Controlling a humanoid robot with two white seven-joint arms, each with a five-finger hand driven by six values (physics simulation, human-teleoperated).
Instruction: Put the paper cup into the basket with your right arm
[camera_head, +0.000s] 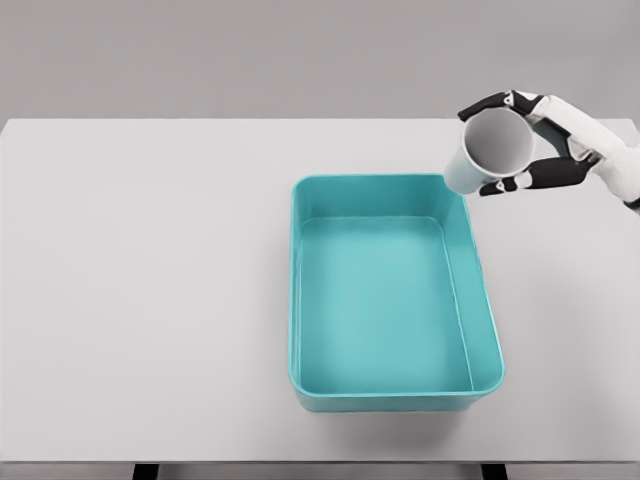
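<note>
Right hand (535, 140) fingers (530, 180) clasp the tilted white paper cup (485, 155) above the teal basket's (480, 300) far right corner, over the surface (150, 280).

Only the right arm shows, entering from the picture's right edge: a smooth, glossy white forearm (622, 165) with a rounded shell and no visible cables, screws or markings. It narrows toward the right hand (545, 140), whose back is covered in the same white casing. The fingers (540, 178) are built of short white segments alternating with black joints (the knuckle areas read darkest), and the fingertips are black.
</note>
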